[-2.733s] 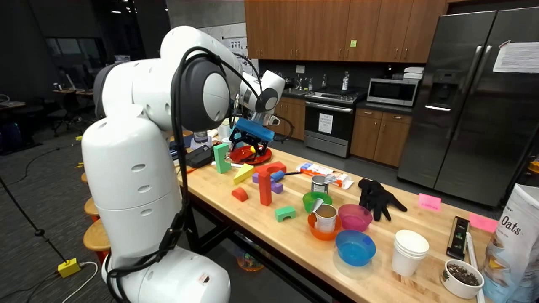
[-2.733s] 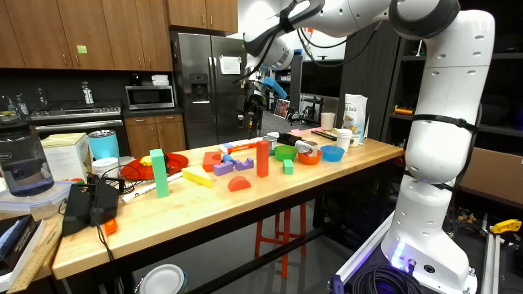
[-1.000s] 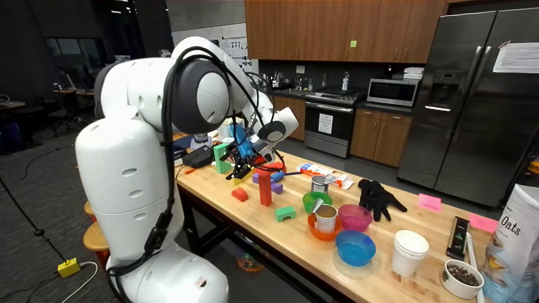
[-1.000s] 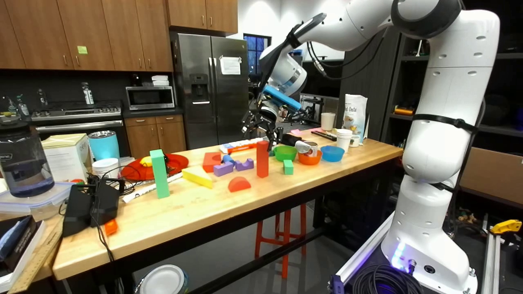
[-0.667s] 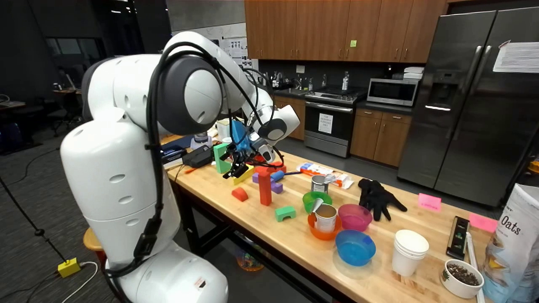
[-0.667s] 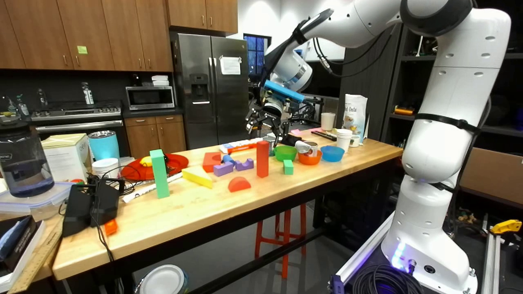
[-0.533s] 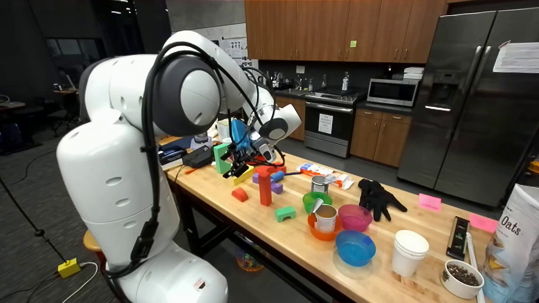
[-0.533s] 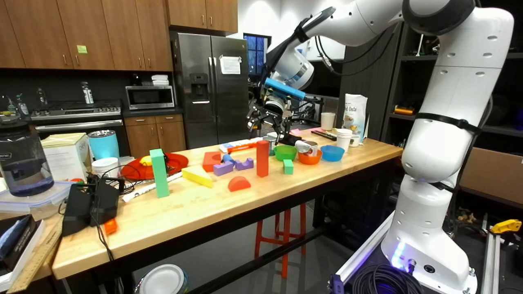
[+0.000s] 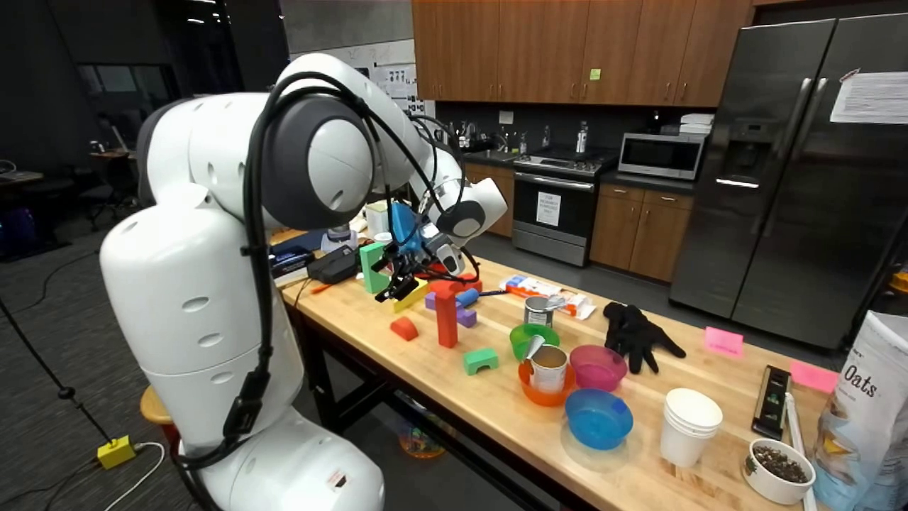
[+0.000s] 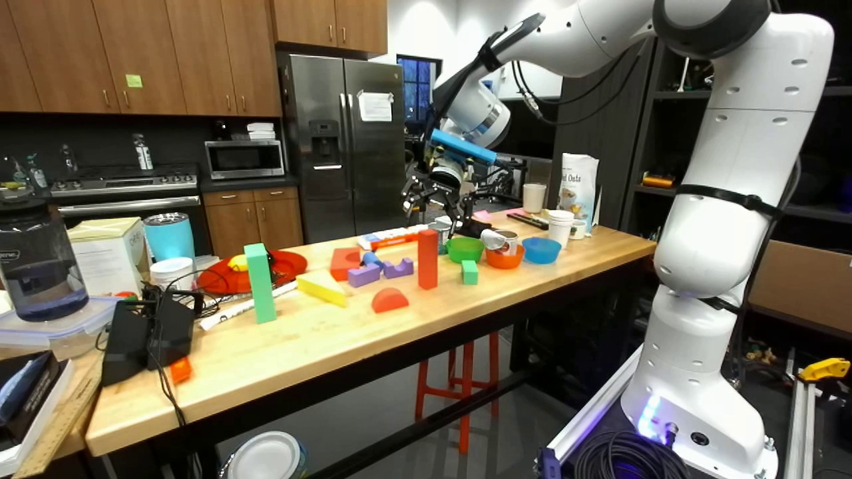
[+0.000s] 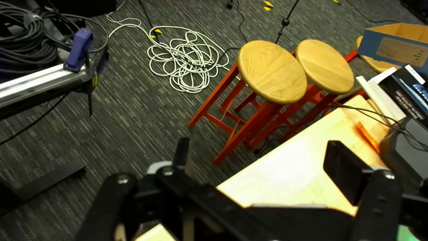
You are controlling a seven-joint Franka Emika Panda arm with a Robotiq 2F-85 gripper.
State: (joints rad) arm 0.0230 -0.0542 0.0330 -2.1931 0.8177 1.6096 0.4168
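My gripper (image 11: 259,157) is open and empty, its two black fingers wide apart in the wrist view. It hangs tilted above the wooden table (image 10: 299,359), fingers turned toward the table edge on the arm's side. In an exterior view the gripper (image 9: 385,279) overlaps a yellow wedge (image 9: 418,292) and a tall green block (image 9: 372,268). In an exterior view the gripper (image 10: 434,216) shows behind an upright red block (image 10: 427,259). A red half-round block (image 9: 404,327), a green arch block (image 9: 480,360) and purple blocks (image 10: 364,275) lie around. I see no contact.
Green (image 10: 464,249), orange (image 9: 543,392), pink (image 9: 598,367) and blue (image 9: 599,419) bowls stand on the table with cans, a black glove (image 9: 635,337) and white cups (image 9: 689,426). A red plate (image 10: 289,265) lies on it. Wooden stools (image 11: 272,72) stand beside the table.
The arm has leaned back and the gripper has swung from pointing down to a tilt toward the arm's-side table edge. It has barely moved in the last half second. The table objects have not moved.
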